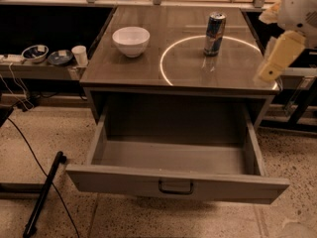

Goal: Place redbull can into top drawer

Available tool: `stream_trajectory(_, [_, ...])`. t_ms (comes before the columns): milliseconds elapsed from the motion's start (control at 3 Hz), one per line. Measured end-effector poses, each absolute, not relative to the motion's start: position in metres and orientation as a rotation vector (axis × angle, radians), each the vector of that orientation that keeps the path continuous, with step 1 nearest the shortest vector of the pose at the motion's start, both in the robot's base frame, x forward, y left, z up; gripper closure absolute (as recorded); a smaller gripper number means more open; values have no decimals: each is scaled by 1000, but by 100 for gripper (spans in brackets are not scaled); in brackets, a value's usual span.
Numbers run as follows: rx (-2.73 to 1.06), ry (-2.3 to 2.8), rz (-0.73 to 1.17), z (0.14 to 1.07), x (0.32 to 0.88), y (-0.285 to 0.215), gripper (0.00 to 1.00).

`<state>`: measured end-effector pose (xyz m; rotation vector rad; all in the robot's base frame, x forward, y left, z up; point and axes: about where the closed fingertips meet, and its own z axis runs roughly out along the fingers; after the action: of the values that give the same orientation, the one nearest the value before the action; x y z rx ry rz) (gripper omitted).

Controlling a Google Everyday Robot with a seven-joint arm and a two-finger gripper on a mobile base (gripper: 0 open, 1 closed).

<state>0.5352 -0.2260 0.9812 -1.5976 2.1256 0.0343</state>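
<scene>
The redbull can (214, 33), slim, blue and silver, stands upright at the back right of the cabinet top, inside a bright ring of light. The top drawer (124, 180) is pulled wide open below the top, and its inside is bare. Its dark bail handle (176, 187) is at the centre of the front panel. My gripper (277, 57), cream-coloured, hangs from the white arm at the right edge. It is over the right rim of the cabinet top, to the right of the can and apart from it.
A white bowl (131, 40) sits at the back left of the cabinet top. A small white cup (79, 55) and two small dishes (34, 52) stand on a low shelf to the left. A black pole (43, 195) and a cable lie on the floor at the left.
</scene>
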Motion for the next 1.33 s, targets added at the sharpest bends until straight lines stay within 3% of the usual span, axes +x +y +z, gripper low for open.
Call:
stream_trajectory(667, [-1224, 2032, 96, 999, 666, -258, 0])
stream_trajectory(1000, [-1040, 1943, 51, 1028, 695, -286, 0])
stream_trajectory(1333, [-908, 1871, 133, 1028, 723, -280, 0])
